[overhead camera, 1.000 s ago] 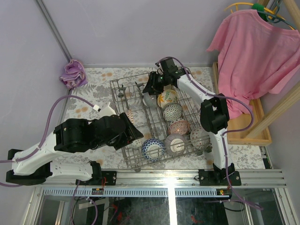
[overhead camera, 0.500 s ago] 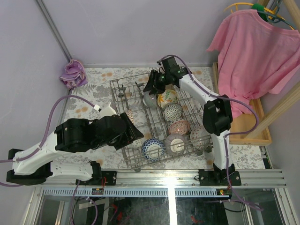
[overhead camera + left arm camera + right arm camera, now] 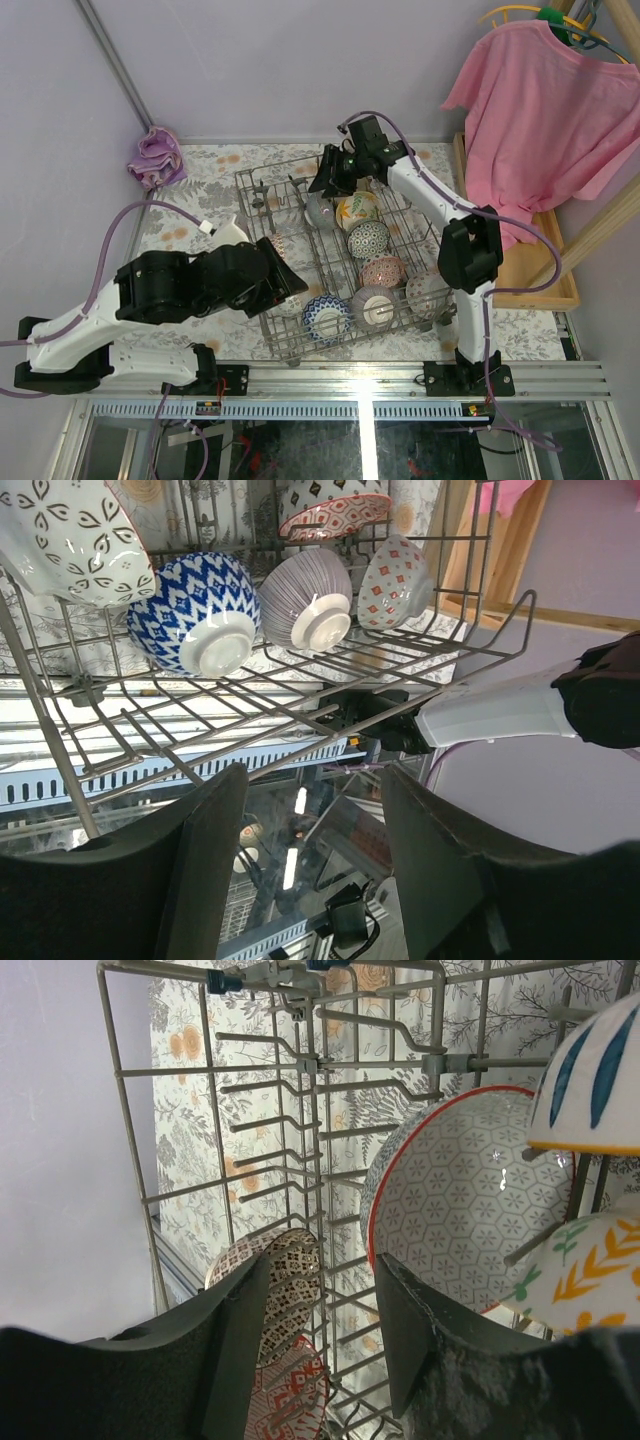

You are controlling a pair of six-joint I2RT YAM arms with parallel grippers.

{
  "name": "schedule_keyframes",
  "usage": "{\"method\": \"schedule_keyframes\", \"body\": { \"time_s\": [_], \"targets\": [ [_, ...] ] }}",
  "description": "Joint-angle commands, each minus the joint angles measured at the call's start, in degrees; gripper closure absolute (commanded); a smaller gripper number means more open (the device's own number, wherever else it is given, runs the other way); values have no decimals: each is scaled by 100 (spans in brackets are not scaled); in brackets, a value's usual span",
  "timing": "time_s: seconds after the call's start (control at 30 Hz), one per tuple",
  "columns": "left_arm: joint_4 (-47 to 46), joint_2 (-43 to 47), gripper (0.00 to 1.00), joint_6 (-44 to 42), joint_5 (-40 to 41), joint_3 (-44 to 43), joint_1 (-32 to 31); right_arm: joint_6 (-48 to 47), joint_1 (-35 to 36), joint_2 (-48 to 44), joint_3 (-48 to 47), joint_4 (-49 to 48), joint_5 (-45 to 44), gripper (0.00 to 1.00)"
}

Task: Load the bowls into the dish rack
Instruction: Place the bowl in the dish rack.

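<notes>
Several bowls [image 3: 367, 240] stand in the dish rack [image 3: 272, 203].

You're looking at a lab rig posing as a home: aluminium rail [image 3: 350, 378] running along the front, floral tablecloth [image 3: 190, 215] spread out, pink T-shirt [image 3: 540, 110] hanging beside plain lilac walls [image 3: 270, 60].

The floral-patterned table [image 3: 190, 200] carries the dish rack [image 3: 252, 225] and a crumpled purple cloth [image 3: 155, 157].
</notes>
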State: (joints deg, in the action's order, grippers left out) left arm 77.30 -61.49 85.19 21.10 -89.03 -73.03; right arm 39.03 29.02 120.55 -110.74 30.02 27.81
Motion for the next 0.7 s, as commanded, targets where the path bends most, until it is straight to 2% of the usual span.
{"method": "schedule_keyframes", "body": {
  "time_s": [0.0, 0.4, 0.67],
  "targets": [
    [131, -23, 44, -11, 432, -350, -35, -207, -26, -651, -42, 162, -117, 46],
    [303, 8, 41, -12, 1143, -760, -29, -741, -32, -1765, 134, 713, -330, 43],
    [-33, 178, 38, -107, 1430, -557, -30, -1164, -41, -2857, 686, 1269, -563, 33]
  ]
}}
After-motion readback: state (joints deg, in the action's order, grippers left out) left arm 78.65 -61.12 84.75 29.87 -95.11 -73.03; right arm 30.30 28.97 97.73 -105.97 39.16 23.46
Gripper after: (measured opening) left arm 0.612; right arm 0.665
